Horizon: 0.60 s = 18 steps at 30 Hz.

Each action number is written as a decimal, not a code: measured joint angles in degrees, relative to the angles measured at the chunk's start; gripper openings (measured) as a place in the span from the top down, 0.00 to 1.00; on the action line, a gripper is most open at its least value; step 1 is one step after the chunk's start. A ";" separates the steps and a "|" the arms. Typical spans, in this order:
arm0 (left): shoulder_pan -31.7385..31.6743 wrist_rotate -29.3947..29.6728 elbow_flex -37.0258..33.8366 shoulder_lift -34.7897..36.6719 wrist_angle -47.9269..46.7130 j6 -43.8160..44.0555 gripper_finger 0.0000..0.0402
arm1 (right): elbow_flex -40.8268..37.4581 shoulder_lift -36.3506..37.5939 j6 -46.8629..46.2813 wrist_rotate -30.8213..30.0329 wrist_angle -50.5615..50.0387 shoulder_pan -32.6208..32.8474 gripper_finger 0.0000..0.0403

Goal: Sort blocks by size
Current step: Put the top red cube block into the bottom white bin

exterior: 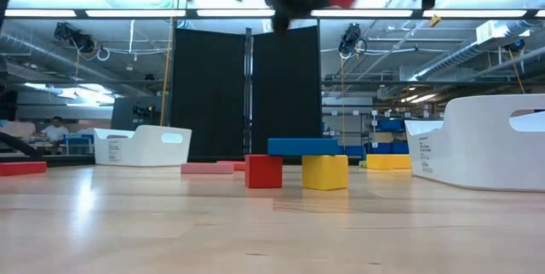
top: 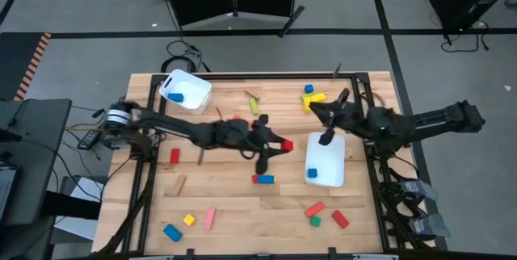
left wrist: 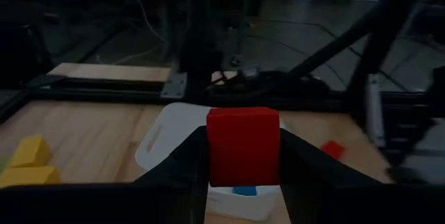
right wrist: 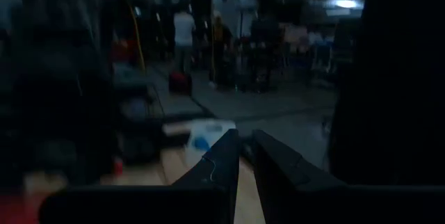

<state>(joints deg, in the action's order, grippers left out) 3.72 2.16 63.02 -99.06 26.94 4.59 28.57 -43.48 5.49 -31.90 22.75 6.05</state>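
Nearest my low camera, the wooden tabotop (exterior: 255, 231) lies bare up to a small cluster: a red cube (exterior: 263, 171) and a yellow cube (exterior: 324, 172) stand side by side, with a blue bar (exterior: 304, 146) showing above them; I cannot tell whether it rests on them.

From above, the front strip of the tabletop (top: 242, 211) carries scattered blocks: a blue block (top: 171, 232), a yellow cube (top: 189, 220) and a pink bar (top: 210, 217) at the left, and red blocks (top: 340, 219) with a green cube (top: 316, 221) at the right. The lane between these two groups is open.

At mid-table, the left gripper (top: 279, 145) hangs above the surface, pinching a red cube (left wrist: 243, 145) between its fingers (left wrist: 182, 168). It sits just left of the right-hand white bin (top: 325, 160), which holds a blue block (top: 313, 172). A blue-and-red pair of blocks (top: 263, 179) lies just in front of the gripper.

The right gripper (top: 325, 137) hovers over that bin's far rim, fingers pressed nearly together and holding nothing.

Farther back, yellow blocks (top: 313, 97) lie near the far edge. The left-hand white bin (top: 186, 92) sits at the far left corner, with a blue block (top: 175, 96) inside.
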 joint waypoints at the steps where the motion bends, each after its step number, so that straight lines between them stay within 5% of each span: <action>1: -0.27 0.43 0.00 -2.45 2.63 0.04 0.65 | 0.29 1.09 0.27 0.00 0.42 0.49 0.87; 8: -1.91 1.16 7.65 -18.29 13.88 0.65 0.65 | 0.44 5.02 1.80 0.00 3.32 3.37 0.87; 18: -2.26 -3.59 29.17 -32.56 -0.13 2.29 0.65 | 0.42 5.39 1.61 0.00 3.45 5.59 0.87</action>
<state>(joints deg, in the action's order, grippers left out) 1.45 -1.43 92.19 -131.62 26.81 6.88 28.99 -38.09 7.09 -31.90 26.19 11.63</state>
